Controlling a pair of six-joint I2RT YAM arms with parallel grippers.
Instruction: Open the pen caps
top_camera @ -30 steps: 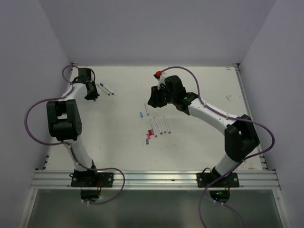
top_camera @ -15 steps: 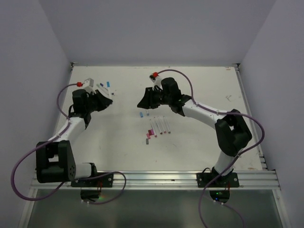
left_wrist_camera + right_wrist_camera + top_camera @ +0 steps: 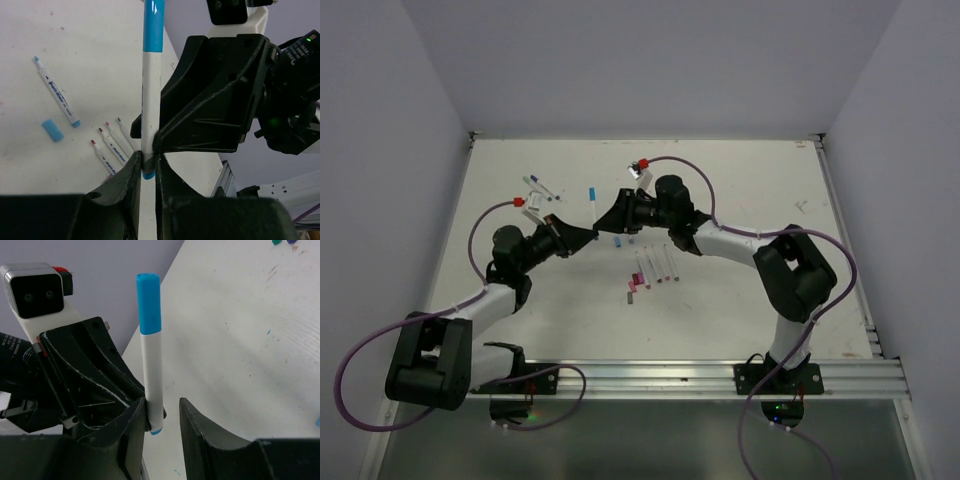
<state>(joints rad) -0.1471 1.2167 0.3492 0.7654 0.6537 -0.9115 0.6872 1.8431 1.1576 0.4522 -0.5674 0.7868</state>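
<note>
Held nearly level above the middle of the tabletop (image 3: 750,300), a white pen (image 3: 153,375) carries its blue cap (image 3: 149,302) on the far end, not taken off. The left gripper (image 3: 148,170) is clenched on the near end of this pen. The right gripper (image 3: 161,407) is released, jaws apart, one finger just beside the pen. A loose blue cap (image 3: 52,130) lies below, near uncapped pens (image 3: 658,266).

Your white-and-black left arm (image 3: 492,296) and right arm (image 3: 728,240): white tubular links, blocky black joint housings, a thin purple cable (image 3: 680,158) and a small red knob (image 3: 643,165) at each wrist. Your left gripper (image 3: 148,162), lower frame: matte black moulded fingers (image 3: 117,202).
</note>
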